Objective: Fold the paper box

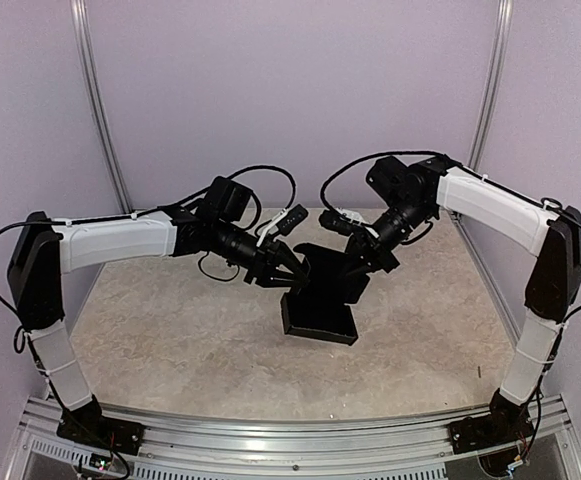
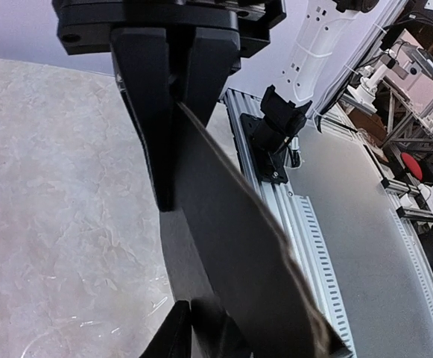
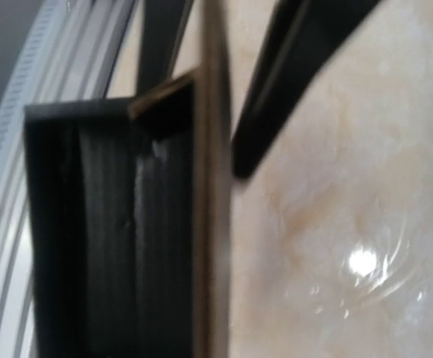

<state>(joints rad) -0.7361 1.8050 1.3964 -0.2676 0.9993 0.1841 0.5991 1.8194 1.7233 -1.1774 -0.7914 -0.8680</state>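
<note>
- Overhead: the paper box (image 1: 320,315) is held above mid-desk (image 1: 170,350). Its lower part hangs above the surface and a panel rises off it toward the back. Both arms lean in on that raised panel.
- Overhead: the left hand (image 1: 292,278) meets the panel from the left, the right hand (image 1: 358,266) from the right. It is black on black, so finger spacing is unreadable here.
- Left wrist camera: a matte panel runs edge-on up into the slot between the two fingers (image 2: 145,134). They stand close on either side of it. I cannot tell whether they press it or only flank it.
- That view shows the aluminium rail (image 2: 298,216) at the desk's near edge, with a black arm mount (image 2: 276,127) on it.
- Right wrist camera, blurred: a thin brown-cored cardboard edge stands upright, with a dark finger (image 3: 291,67) on each side. The right hand is closed down, pinching that sheet.
- This view shows the box's dark wall just left of that edge.
</note>
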